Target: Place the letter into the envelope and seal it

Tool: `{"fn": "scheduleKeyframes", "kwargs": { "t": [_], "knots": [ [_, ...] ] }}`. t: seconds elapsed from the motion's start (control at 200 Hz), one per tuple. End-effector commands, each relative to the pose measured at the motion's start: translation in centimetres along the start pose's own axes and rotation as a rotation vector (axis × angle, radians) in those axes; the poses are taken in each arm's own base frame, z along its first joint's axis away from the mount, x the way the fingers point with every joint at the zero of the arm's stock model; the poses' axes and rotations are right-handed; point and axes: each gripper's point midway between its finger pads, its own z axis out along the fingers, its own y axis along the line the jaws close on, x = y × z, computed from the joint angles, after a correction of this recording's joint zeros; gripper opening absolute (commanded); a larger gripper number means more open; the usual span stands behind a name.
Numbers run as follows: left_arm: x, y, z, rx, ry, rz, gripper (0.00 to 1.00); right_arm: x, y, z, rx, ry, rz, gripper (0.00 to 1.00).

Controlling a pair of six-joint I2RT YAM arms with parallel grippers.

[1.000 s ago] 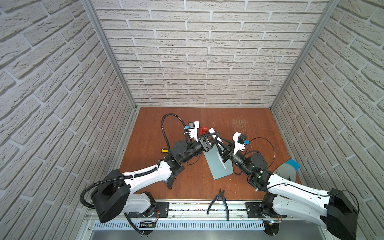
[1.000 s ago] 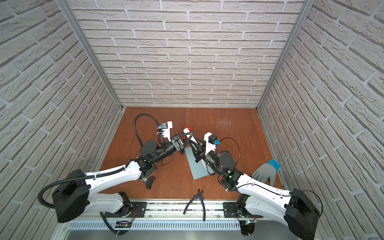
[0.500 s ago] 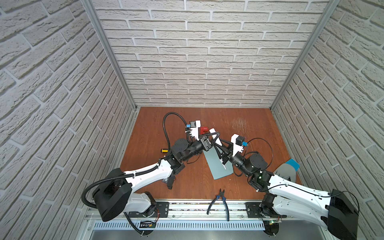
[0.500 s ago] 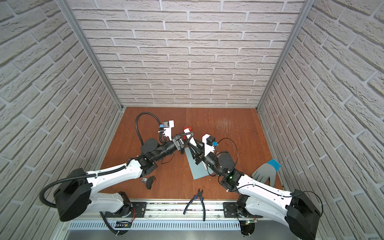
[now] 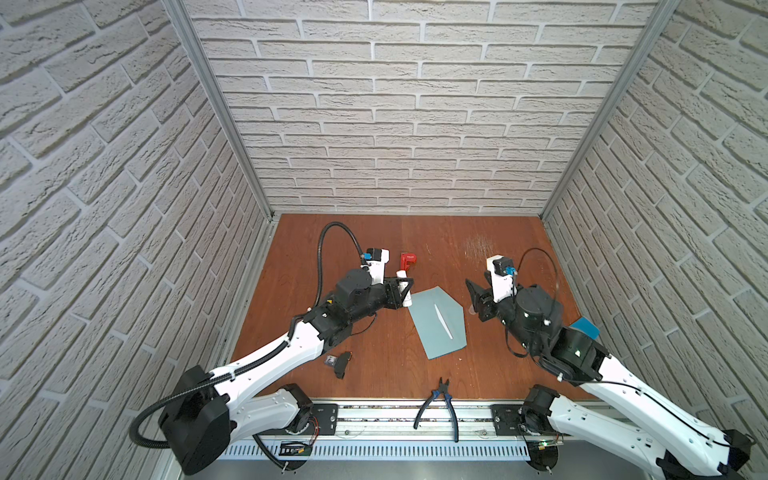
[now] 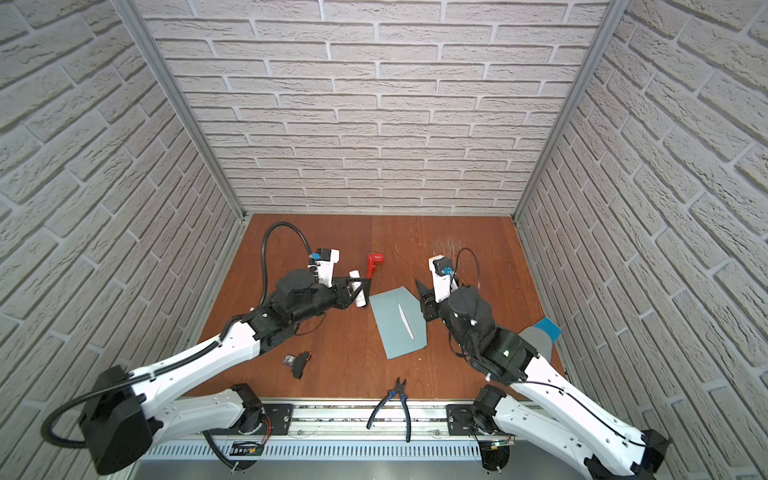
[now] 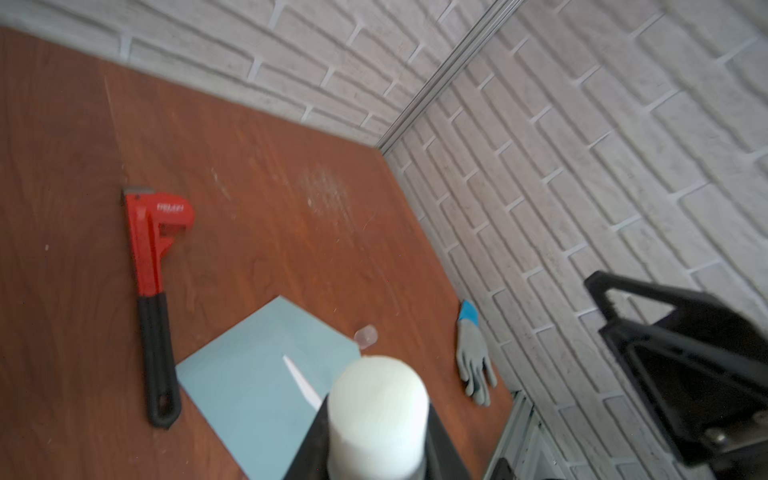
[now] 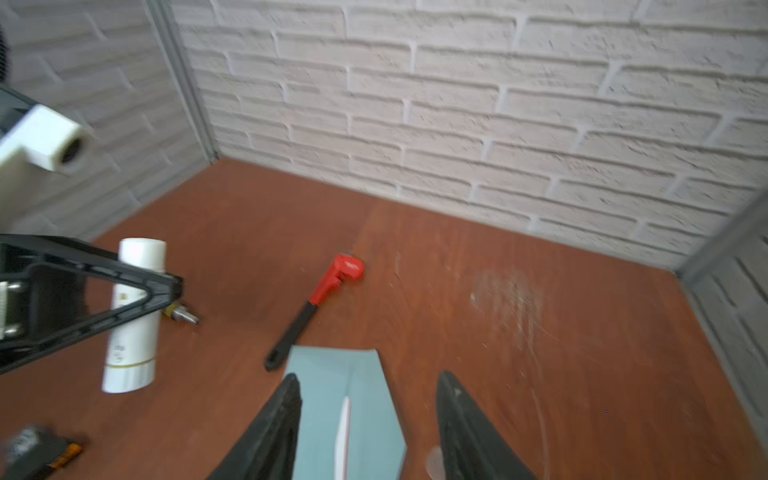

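Since a second ago both arms have drawn back from over the envelope (image 5: pixel 438 332), which now lies flat and uncovered on the brown table (image 5: pixel 374 249). The left gripper (image 5: pixel 404 293) sits just beside the envelope's left corner, its claw pinching a white glue stick (image 7: pixel 378 411). In the left wrist view the stick's round end fills the foreground and hides part of the envelope. The right gripper (image 5: pixel 473 296) hangs just off the envelope's pointed right tip, claw spread and holding nothing; its wrist view is blurred.

A thin white sliver (image 5: pixel 443 321) runs along the envelope's middle. Whether it is the letter's edge cannot be told, and no more of the letter shows. A small clear cap (image 7: pixel 365 336) rests just beside the envelope's tip. A red wrench (image 5: pixel 408 262) lies near the envelope, on its far side. A grey glove (image 6: pixel 540 336), well to the right of the envelope, is partly hidden by the right arm in both top views.
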Motion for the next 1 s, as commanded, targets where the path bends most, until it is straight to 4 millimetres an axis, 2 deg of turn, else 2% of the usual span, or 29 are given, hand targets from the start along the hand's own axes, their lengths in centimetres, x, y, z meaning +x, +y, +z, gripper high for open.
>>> {"fn": "scheduleKeyframes", "kwargs": {
  "t": [0.0,0.105,0.31,0.45,0.695,0.99],
  "knots": [
    [3.4,2.1,1.5,-0.046,0.115,-0.053,0.05,6.2,-3.3,1.4,0.153,0.351,-0.023,0.45],
    [4.8,2.6,2.8,-0.064,0.157,-0.082,0.04,8.1,-3.4,3.2,0.136,0.503,0.050,0.34],
    [7.0,3.9,5.0,-0.104,0.224,-0.170,0.01,11.4,-3.0,6.3,0.047,0.641,0.218,0.07],
    [8.5,4.9,6.3,-0.121,0.261,-0.244,0.00,13.6,-2.7,7.9,-0.003,0.718,0.273,0.06],
    [9.7,6.0,8.4,-0.116,0.300,-0.330,0.00,16.7,-2.2,9.6,-0.053,0.820,0.294,0.05],
    [10.4,7.4,10.1,-0.113,0.331,-0.403,0.00,18.6,-2.0,10.2,-0.084,0.880,0.303,0.05]
  ]
}}
